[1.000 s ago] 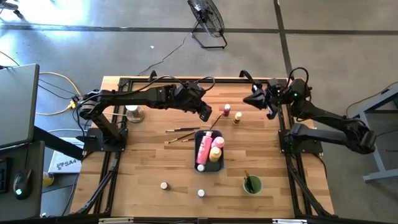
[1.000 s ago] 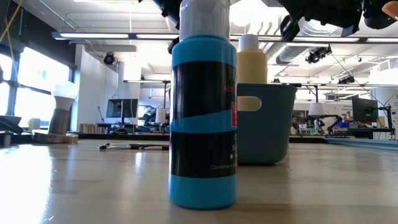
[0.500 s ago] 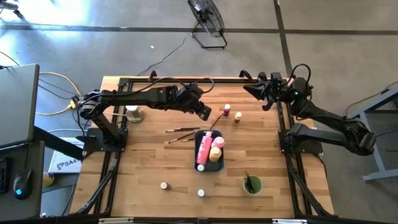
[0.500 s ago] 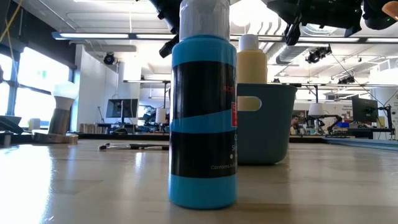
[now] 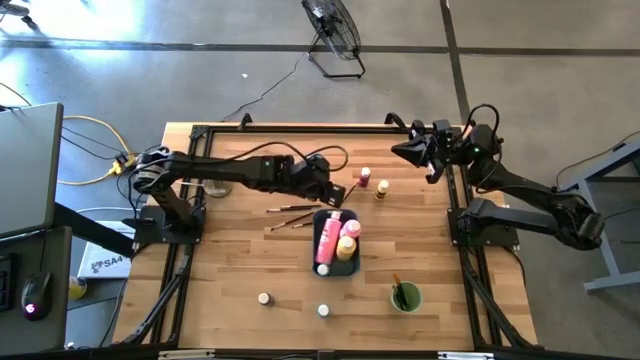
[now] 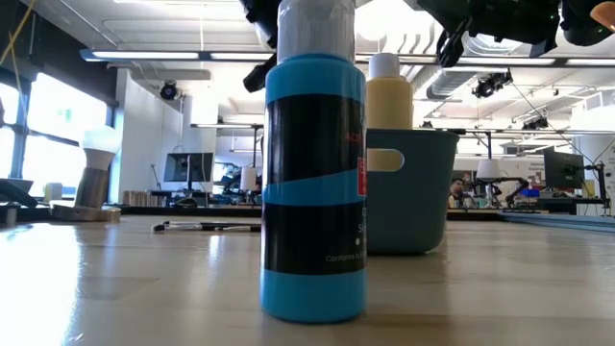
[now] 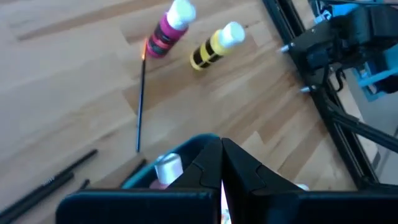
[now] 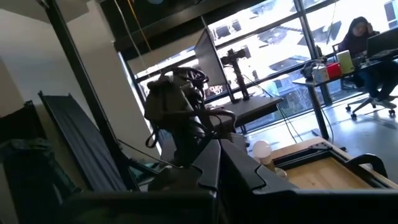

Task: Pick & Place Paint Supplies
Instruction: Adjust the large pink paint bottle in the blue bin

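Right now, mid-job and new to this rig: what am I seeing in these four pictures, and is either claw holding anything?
Two dark robot arms work at a wooden table. The overhead picture shows everything: the left gripper hovers shut by the blue-grey tray, which holds a pink bottle and a yellow bottle. Paintbrushes, small jars and a green cup lie around. The right gripper waits shut at the far right edge. The table-level picture is mostly filled by a blue bottle. The other two look out from each wrist. Neither gripper holds anything.
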